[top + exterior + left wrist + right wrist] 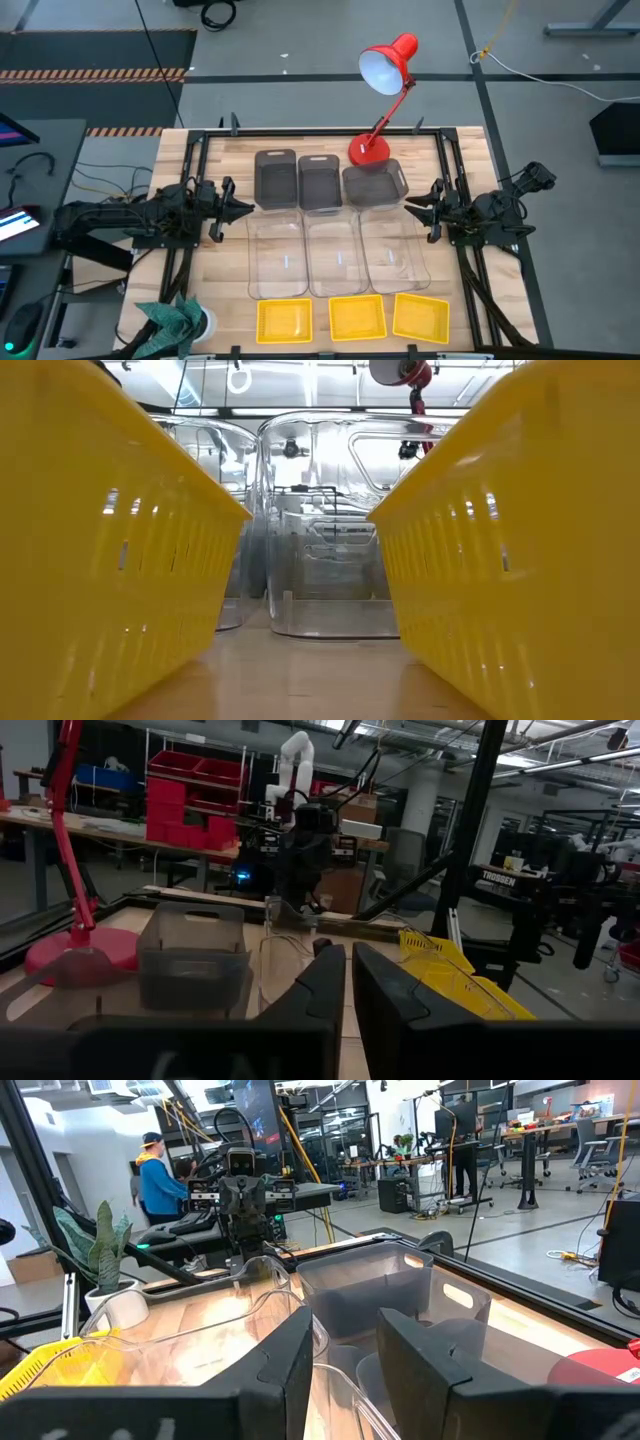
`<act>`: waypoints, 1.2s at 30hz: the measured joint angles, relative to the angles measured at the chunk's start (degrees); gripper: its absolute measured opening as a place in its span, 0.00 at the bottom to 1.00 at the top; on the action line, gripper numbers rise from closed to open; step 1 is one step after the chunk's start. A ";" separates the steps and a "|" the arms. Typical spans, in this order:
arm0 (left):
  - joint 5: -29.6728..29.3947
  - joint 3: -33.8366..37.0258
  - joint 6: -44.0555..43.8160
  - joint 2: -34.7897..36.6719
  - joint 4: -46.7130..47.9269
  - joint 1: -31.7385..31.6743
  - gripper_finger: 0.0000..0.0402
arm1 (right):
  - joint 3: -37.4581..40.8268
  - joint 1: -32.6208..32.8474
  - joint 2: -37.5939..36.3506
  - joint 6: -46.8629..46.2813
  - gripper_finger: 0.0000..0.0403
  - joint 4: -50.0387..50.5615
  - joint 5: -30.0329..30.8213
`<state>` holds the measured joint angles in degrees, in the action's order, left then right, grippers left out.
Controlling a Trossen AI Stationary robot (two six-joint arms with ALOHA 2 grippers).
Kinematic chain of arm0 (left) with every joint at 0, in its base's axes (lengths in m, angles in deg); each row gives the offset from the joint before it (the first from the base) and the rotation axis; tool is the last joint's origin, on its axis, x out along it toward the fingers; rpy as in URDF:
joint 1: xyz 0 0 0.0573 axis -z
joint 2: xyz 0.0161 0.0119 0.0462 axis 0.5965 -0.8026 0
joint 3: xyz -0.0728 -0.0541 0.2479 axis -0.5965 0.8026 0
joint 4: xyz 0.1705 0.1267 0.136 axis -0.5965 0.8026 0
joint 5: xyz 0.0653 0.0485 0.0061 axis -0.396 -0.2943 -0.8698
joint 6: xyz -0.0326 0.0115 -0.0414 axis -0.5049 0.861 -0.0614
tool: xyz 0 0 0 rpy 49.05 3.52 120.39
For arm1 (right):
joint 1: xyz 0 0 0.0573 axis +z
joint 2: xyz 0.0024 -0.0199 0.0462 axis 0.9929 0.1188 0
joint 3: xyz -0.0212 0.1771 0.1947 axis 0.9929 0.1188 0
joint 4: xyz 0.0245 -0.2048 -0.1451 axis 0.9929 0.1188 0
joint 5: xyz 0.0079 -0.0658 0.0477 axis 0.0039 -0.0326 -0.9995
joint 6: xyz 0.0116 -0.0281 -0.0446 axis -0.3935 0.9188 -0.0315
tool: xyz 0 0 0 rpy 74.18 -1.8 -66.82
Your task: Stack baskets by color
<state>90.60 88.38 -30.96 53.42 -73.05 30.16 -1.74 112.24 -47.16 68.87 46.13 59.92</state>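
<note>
Two dark arms wait low at the table's side edges, each pointing inward. The left gripper [243,208] has its fingers nearly together on nothing; the right gripper [410,205] holds its fingers apart with a clear gap, also empty. Between them on the pale wooden table [215,285] sit nine baskets in three rows: three dark grey baskets [320,182] of smooth translucent plastic with handle slots at the far edge, three larger clear baskets [334,257] in the middle, and three squarish yellow baskets [356,317] with slotted walls along the near edge. None is stacked. "TROSSEN" reads on a frame in the left wrist view.
</note>
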 joint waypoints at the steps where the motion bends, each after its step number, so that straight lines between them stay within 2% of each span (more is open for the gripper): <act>1: 0.00 -0.01 -0.02 -0.01 0.00 0.00 0.08 | 0.02 -0.02 0.02 0.01 0.29 0.02 0.01; 36: 0.00 -0.01 0.01 0.01 0.01 0.00 0.09 | 0.02 -0.01 0.01 0.00 0.29 -0.03 0.01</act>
<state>90.60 88.37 -30.95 53.43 -73.04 30.16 -1.72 112.22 -47.15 68.88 46.10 59.92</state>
